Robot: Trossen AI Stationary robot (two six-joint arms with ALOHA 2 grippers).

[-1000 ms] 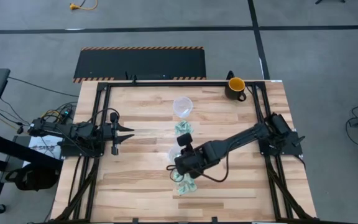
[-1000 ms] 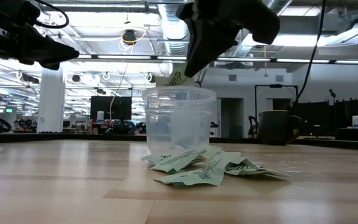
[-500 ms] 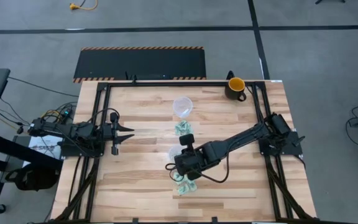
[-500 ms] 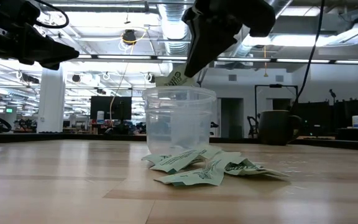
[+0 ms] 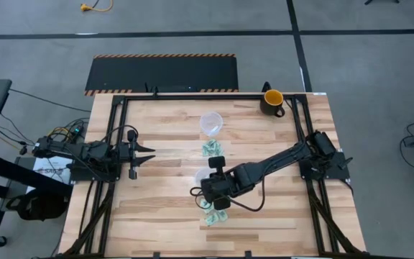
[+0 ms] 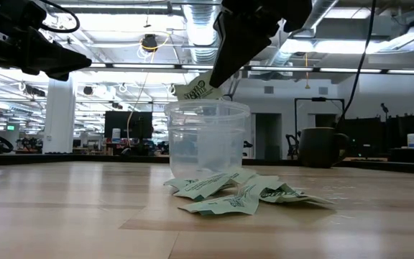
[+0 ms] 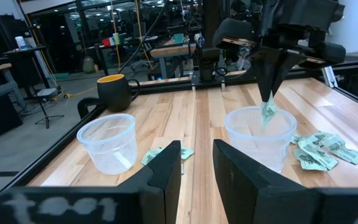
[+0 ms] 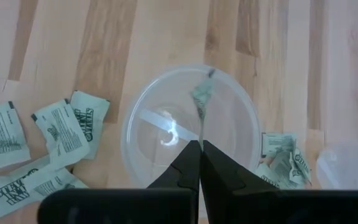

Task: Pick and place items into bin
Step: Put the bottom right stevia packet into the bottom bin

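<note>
My right gripper [image 8: 199, 151] hangs over a clear plastic cup [image 8: 133, 118] near the table's middle [image 5: 199, 177], shut on one pale green packet [image 6: 198, 91]. The packet sits just above the cup's rim [image 6: 207, 108]. More green packets lie flat on the wood around the cup's foot [image 6: 243, 193] and on both sides of it [image 8: 42, 143] [image 8: 283, 159]. My left gripper [image 7: 196, 163] waits open at the table's left side [image 5: 136, 152], well away from the cup. My right gripper pinches the green packet by its upper end [image 8: 199, 127] between the two fingers, coming from above and pointing down. The packet hangs tilted below the fingertips, lifted clear, over the cup's mouth [image 7: 268, 112].
A second clear cup [image 5: 211, 123] stands toward the far edge, with a small heap of packets [image 5: 212, 149] between the two cups. A yellow-and-dark mug [image 5: 272, 101] stands at the far right corner. Bare wood lies left of the cups.
My right gripper has turned a little, staying shut on the packet. The packet's lower end, earlier dipped behind the cup's rim in the low view, now shows just above it.
</note>
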